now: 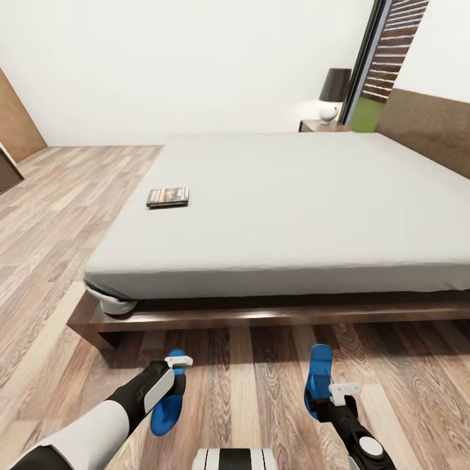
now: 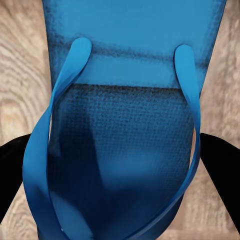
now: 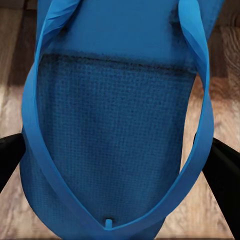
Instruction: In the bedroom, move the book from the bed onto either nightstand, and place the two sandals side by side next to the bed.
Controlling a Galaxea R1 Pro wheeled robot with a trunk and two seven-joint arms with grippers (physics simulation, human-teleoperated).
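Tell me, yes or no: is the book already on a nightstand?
No: the book lies flat on the mattress of the bed near its left edge, far from the nightstand by the far wall.

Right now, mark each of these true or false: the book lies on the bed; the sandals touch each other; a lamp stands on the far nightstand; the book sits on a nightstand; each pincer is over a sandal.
1. The book lies on the bed: true.
2. The two sandals touch: false. The left sandal and right sandal lie apart on the floor.
3. A lamp stands on the far nightstand: true.
4. The book sits on a nightstand: false. It is on the mattress.
5. Each pincer is over a sandal: true, left pincer, right pincer.
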